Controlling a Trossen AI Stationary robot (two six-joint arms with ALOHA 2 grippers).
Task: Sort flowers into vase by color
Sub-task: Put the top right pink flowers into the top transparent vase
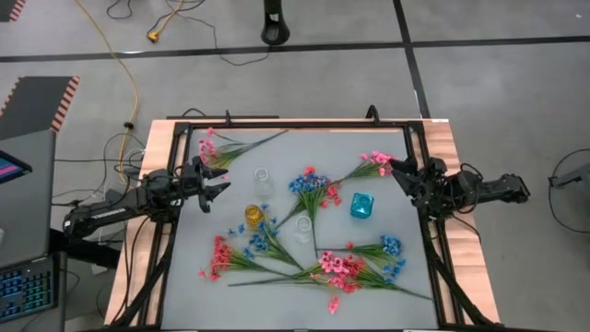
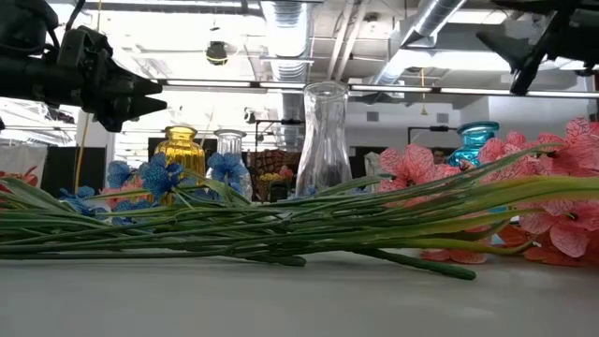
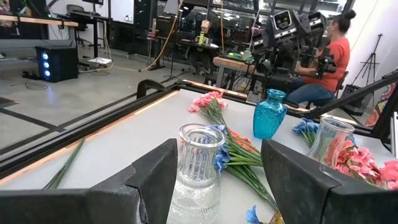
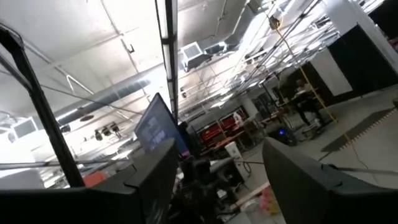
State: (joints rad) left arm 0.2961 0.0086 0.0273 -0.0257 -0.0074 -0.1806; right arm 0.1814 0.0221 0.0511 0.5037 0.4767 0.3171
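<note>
Overhead, the left gripper (image 1: 219,184) reaches in from the table's (image 1: 387,277) left edge, fingers spread wide and empty, facing a clear vase (image 1: 264,181). At the right edge, the right gripper (image 1: 400,170) tilts upward, jaws parted, beside pink flowers (image 1: 373,163). Other sprays lie mid-table.

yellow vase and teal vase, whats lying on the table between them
In the high view, a blue flower spray lies between the yellow vase and the teal vase, its green stems running toward the clear vase below it.
</note>
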